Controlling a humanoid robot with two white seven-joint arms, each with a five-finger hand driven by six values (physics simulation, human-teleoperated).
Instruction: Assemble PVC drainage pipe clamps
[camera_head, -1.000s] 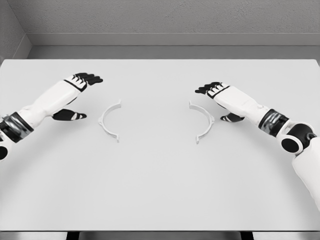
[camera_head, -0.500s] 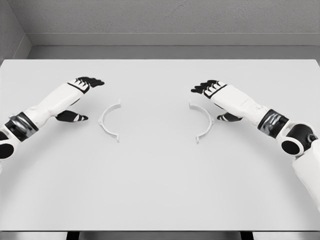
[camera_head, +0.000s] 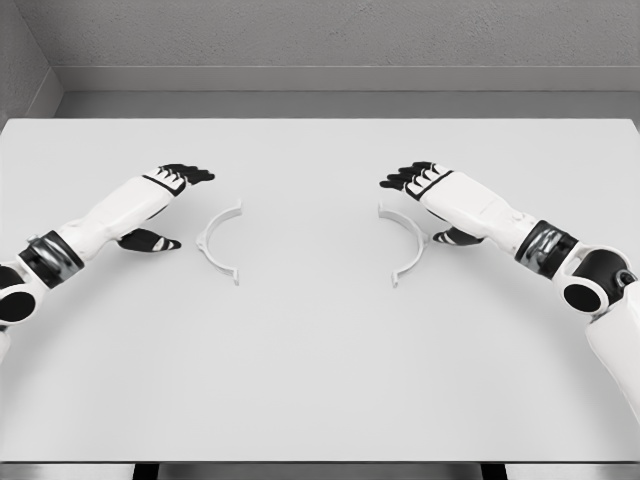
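On worktop (camera_head: 320, 360) I log: two clamp halves (camera_head: 221, 243) (camera_head: 407, 245); left robot hand (camera_head: 165, 200) at 9 o'clock, right robot hand (camera_head: 430, 195) at 3, both spread, empty.

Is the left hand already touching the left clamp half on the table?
Apart. The head view shows bare table between the left hand and the left clamp half.

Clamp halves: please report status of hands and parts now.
Left hand open, beside left clamp half, no contact. Right hand open, over right clamp half. Halves apart on table. Nothing between them.
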